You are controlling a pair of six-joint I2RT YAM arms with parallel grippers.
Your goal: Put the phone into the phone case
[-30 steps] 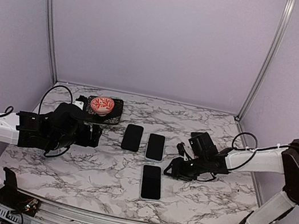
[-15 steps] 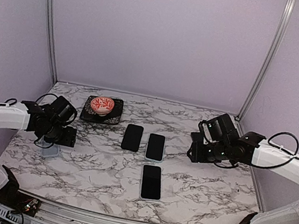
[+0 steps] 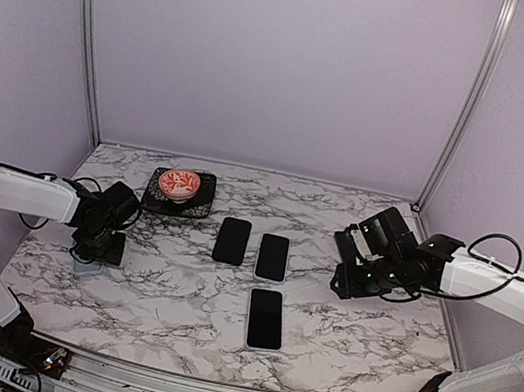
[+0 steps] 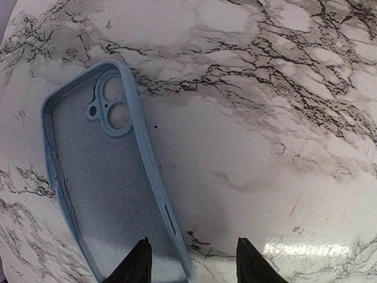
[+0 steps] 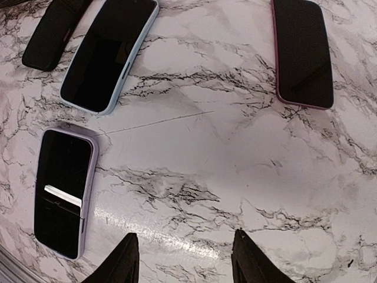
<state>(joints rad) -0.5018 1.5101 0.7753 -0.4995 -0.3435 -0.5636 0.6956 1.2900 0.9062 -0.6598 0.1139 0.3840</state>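
My left hand (image 4: pixel 191 262) hangs low over the left side of the desk (image 3: pixel 174 292), fingers spread, with one long rim of the blue phone case (image 4: pixel 100 194) lying between the tips, not pinched. The case lies flat, hollow side up, camera holes at the end away from my fingers. My right hand (image 5: pixel 184 259) is spread too, holding nothing, above bare marble beside the phones (image 3: pixel 273 257) at mid-desk, well apart from the case

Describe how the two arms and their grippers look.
The left arm and right arm have white tubular links, black joints and looping black cables. The left gripper and right gripper are black, each with two tapered fingers.
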